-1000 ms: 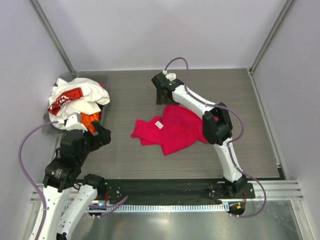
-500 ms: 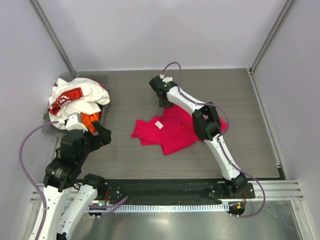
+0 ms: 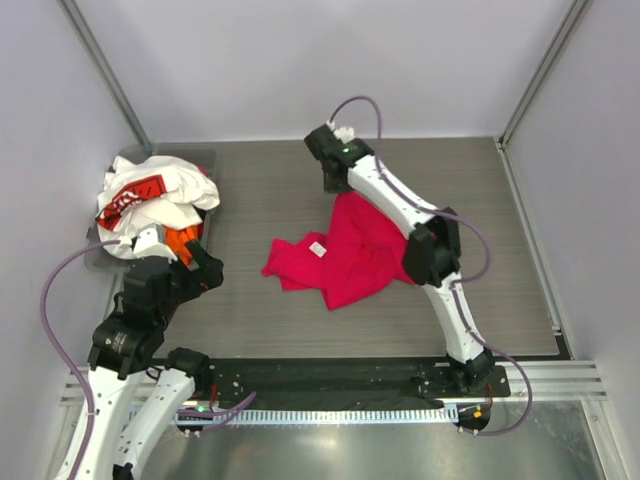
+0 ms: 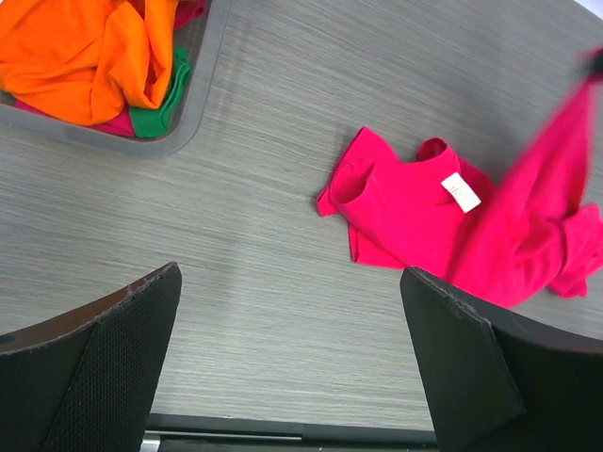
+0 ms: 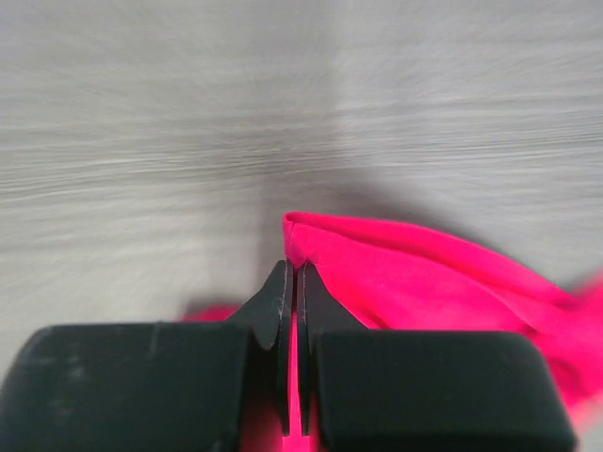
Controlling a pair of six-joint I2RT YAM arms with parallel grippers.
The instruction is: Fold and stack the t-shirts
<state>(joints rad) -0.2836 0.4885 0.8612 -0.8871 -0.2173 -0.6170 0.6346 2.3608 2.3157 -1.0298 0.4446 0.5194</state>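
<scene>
- One grey wood-grain worktop (image 3: pixel 260 310) carries everything shown.
- Red shirt (image 3: pixel 350 260): crumpled at mid-worktop, white label up, with one edge raised toward the far side.
- Bin (image 4: pixel 203 89): at the worktop's left edge, holding the white shirt (image 3: pixel 160 195) heaped on top and the orange shirt (image 4: pixel 85 47) beneath it.
- Right end effector (image 5: pixel 293 273): pinched tight on the red shirt's raised edge.
- Left end effector (image 4: pixel 290 282): spread wide, holding nothing, above bare worktop near the bin.
</scene>
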